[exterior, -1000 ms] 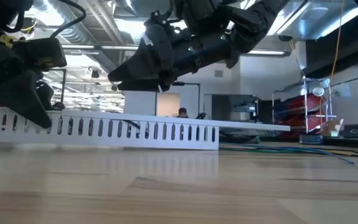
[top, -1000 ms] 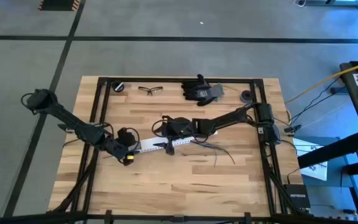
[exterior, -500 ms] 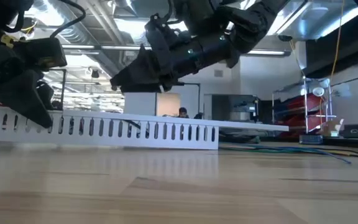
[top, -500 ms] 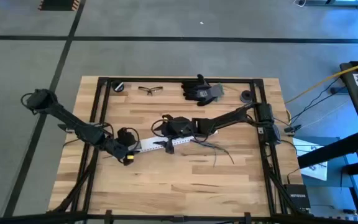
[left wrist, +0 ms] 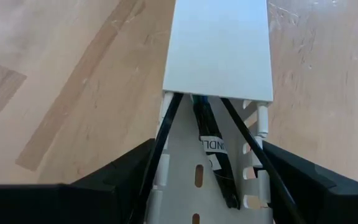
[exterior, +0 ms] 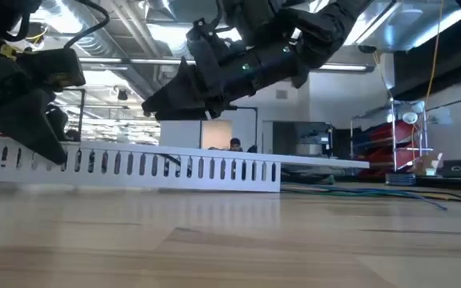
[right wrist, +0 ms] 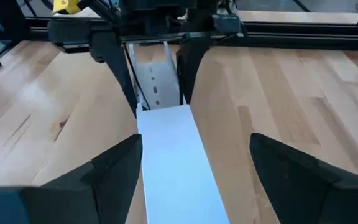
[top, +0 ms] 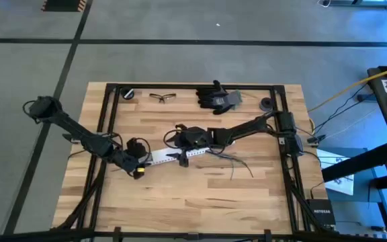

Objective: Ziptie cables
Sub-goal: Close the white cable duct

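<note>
A white slotted duct (top: 170, 154) lies flat on the table's middle, a plain white lid (left wrist: 219, 50) covering its right part. Dark cables (left wrist: 213, 155) run along inside it, and their loose ends (top: 234, 161) trail onto the wood to the right. My left gripper (top: 142, 160) is at the duct's left end, its fingers (left wrist: 129, 174) on either side of it. My right gripper (exterior: 154, 104) hangs open above the lid (right wrist: 173, 162), clear of it, pointing toward the left gripper. My left gripper holds the duct's uncovered left end (left wrist: 160, 155) between its two fingers, one finger against each slotted side wall. The fingers slant down from the table's left and lie along the duct. The duct rests flat on the table.
Black gloves (top: 217, 97), safety glasses (top: 162, 97) and two small black round parts (top: 130, 93) (top: 266, 103) lie along the far edge. A black frame rail (top: 109, 121) runs round the work area. Bare wood lies toward the near edge.
My right gripper has turned slightly at its wrist above the duct, staying clear of it. The duct and the left gripper have kept still.
</note>
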{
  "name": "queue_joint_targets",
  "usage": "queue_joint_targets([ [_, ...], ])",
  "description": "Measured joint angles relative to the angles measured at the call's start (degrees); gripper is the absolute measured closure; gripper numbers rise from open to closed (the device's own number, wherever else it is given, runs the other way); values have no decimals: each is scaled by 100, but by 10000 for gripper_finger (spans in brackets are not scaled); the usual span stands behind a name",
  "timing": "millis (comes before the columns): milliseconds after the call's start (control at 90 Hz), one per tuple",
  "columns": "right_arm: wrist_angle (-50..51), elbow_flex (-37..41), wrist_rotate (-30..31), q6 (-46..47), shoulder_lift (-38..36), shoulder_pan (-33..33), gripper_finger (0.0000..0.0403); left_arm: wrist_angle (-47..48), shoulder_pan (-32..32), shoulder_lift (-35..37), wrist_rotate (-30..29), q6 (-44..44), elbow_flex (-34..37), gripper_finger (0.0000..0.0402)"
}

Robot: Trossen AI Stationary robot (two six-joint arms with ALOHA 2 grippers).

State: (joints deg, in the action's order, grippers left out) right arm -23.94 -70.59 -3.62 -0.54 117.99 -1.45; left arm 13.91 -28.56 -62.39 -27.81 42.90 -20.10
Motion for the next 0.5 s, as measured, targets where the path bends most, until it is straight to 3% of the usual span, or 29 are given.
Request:
queue_joint_targets([
  [500, -33, 0, -165, -105, 0, -7, 118, 13, -35, 0, -2, 11, 0, 164],
])
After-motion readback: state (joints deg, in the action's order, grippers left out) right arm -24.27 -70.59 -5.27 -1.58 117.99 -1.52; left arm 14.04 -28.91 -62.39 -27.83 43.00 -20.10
